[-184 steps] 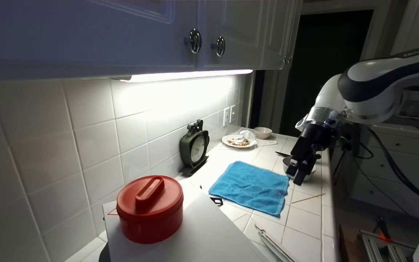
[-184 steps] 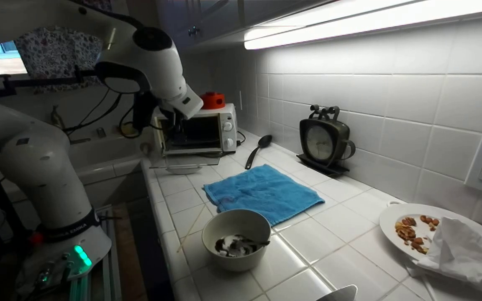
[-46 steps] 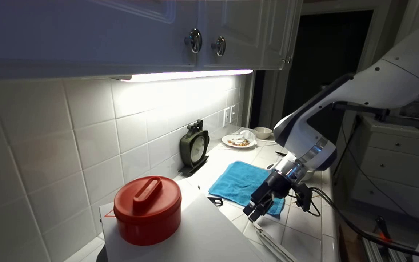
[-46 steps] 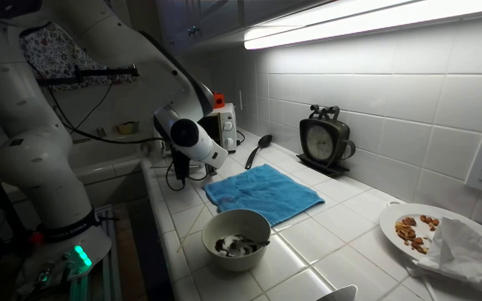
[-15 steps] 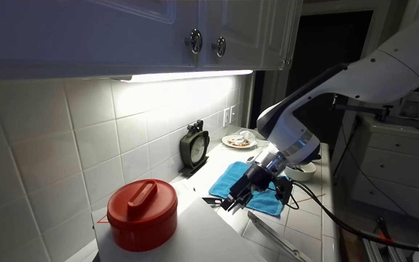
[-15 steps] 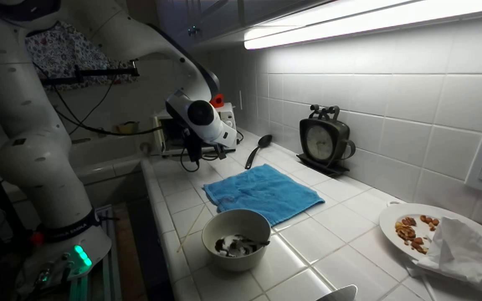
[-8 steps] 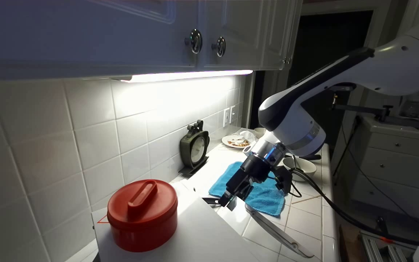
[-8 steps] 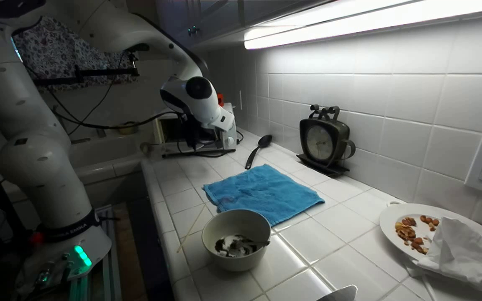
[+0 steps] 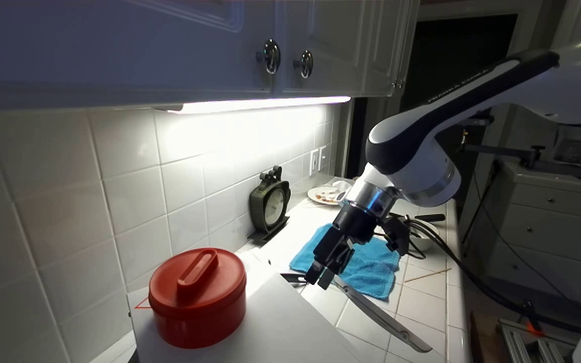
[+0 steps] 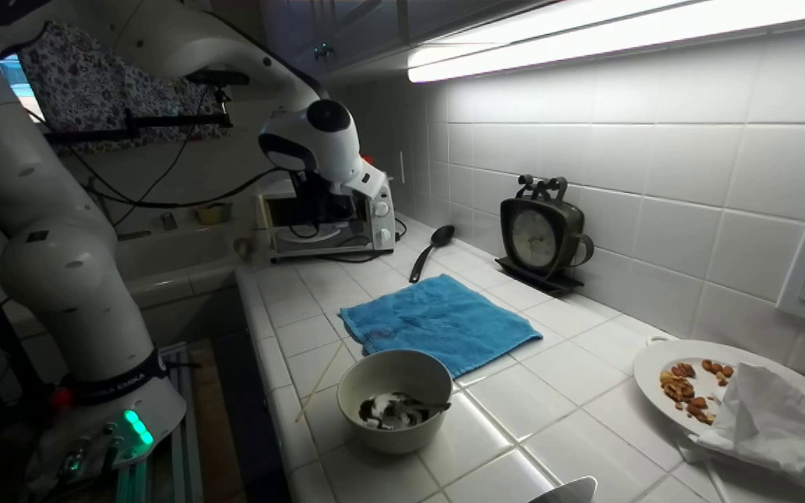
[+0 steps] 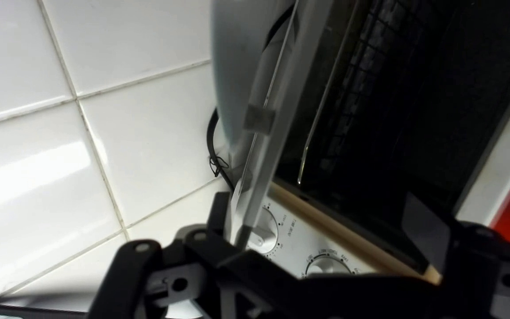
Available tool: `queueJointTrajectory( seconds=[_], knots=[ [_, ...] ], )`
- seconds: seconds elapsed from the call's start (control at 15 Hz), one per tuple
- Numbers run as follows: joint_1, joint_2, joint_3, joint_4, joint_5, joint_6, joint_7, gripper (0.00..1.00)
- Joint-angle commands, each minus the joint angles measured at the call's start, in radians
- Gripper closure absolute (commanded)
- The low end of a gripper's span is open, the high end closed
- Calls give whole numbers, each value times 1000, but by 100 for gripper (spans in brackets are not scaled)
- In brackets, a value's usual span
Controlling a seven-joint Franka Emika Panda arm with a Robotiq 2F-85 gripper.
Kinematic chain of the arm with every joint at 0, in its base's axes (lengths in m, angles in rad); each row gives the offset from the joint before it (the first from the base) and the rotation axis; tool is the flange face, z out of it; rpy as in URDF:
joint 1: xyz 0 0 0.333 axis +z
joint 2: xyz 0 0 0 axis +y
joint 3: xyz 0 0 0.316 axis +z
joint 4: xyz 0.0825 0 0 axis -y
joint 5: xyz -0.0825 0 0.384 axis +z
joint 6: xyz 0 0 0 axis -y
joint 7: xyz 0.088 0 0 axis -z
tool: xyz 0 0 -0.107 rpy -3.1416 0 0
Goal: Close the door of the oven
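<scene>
The white toaster oven stands at the counter's far end in an exterior view (image 10: 383,234); its top shows in an exterior view (image 9: 280,325). Its glass door (image 9: 373,311) is partly open, tilted up; its pale handle (image 11: 237,57) faces outward in the wrist view. My gripper (image 9: 320,276) is at the door's far upper end, in front of the oven. In the wrist view my gripper (image 11: 323,221) is open, with wide-apart fingers. The left finger overlaps the end of the door's edge (image 11: 277,137); I cannot tell whether they touch. The dark oven cavity (image 11: 370,155) shows.
A red lidded pot (image 9: 197,297) sits on the oven. A black spoon (image 10: 434,251), blue towel (image 10: 437,321), thin stick (image 10: 318,381) and bowl (image 10: 395,439) lie along the counter. A scale-like clock (image 10: 542,237) stands by the wall; a plate (image 10: 657,356) is at its far end.
My gripper has come down to the oven front, and the door has swung up from lying low. The oven and pot have shifted slightly. In the last half second the door rises a little more.
</scene>
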Motion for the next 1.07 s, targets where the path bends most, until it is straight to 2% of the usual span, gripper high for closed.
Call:
queueJointTrajectory(
  seconds=[0.0, 0.2, 1.0],
  knots=[
    [11, -56, 1, -1, -107, -17, 114, 0],
    [23, -78, -6, 12, -139, -24, 137, 0],
    [75, -88, -22, 48, 3, -6, 8, 0]
  ],
)
